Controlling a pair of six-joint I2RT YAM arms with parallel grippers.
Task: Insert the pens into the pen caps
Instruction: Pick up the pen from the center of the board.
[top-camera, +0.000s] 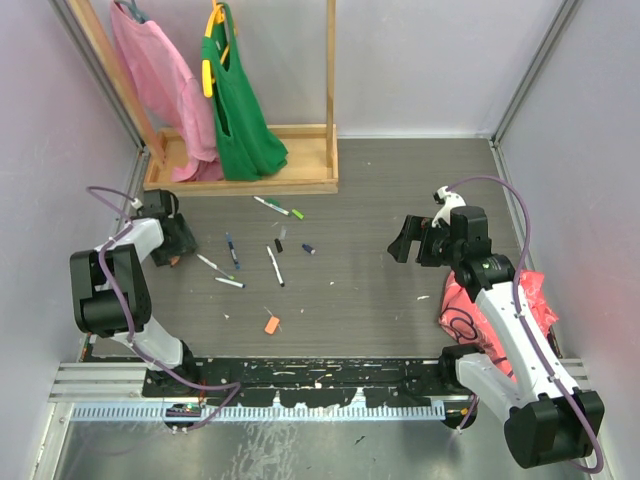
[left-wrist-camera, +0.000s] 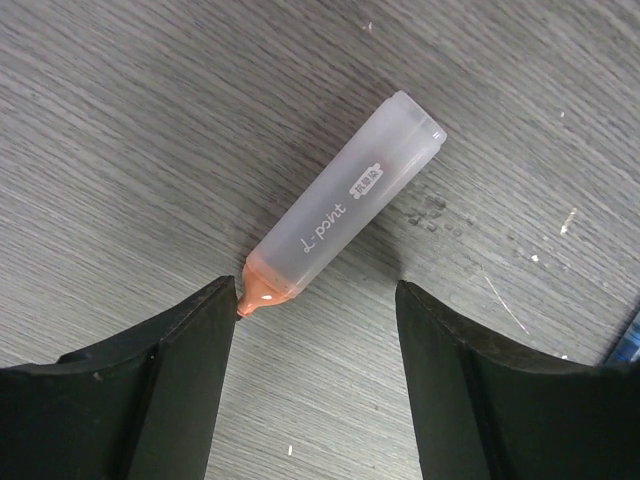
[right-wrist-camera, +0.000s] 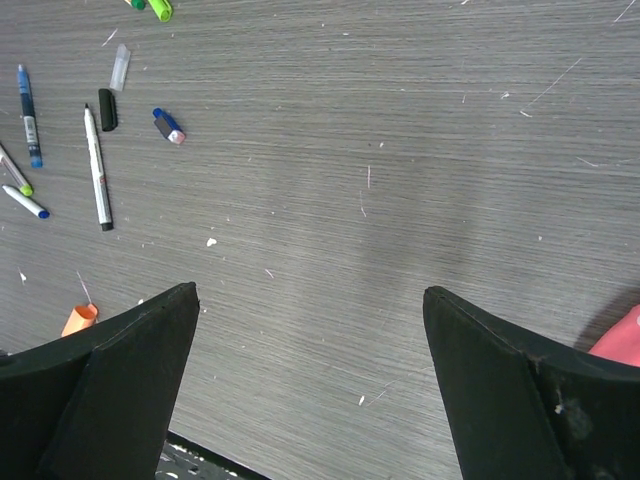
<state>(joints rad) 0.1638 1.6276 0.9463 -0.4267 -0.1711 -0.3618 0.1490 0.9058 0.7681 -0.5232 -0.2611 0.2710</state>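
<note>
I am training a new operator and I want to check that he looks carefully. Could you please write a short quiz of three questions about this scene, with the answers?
1. True or false: the left gripper is shut on the orange-tipped pen.
2. Which colour is the loose cap lying nearest to the near edge of the table? A green, B orange, C black.
3. What does the right gripper hold?

Key:
1. False. Its jaws stand open, and the pen lies on the table between them.
2. B.
3. Nothing. Its jaws are open above the table.
</note>
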